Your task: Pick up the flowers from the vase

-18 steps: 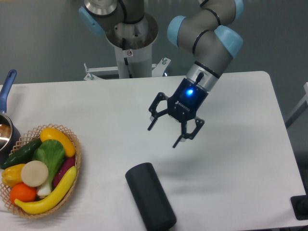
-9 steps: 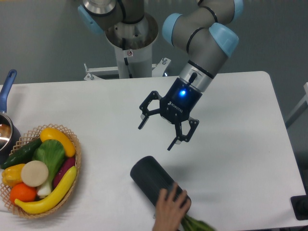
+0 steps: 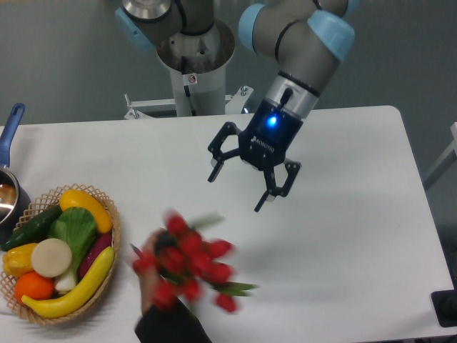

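Note:
The flowers (image 3: 191,263), a bunch of red tulip buds with green leaves, are motion-blurred near the table's front, left of centre. A person's hand (image 3: 158,304) in a dark sleeve is at them from the front edge. The dark grey vase is hidden behind the buds and the hand; I cannot tell how it stands. My gripper (image 3: 235,193) is open and empty. It hangs above the table, up and to the right of the flowers and clear of them, with its fingers pointing down and to the front.
A wicker basket (image 3: 111,214) of fruit and vegetables stands at the front left. A blue-handled pot (image 3: 12,123) is at the left edge. The robot's base (image 3: 193,68) is at the back. A black object (image 3: 446,307) sits off the table's front right corner.
The dark vase lay on its side alone; a hand came in from the front, and now the red flowers show there, blurred. My gripper moved left, then rose slightly, staying open.

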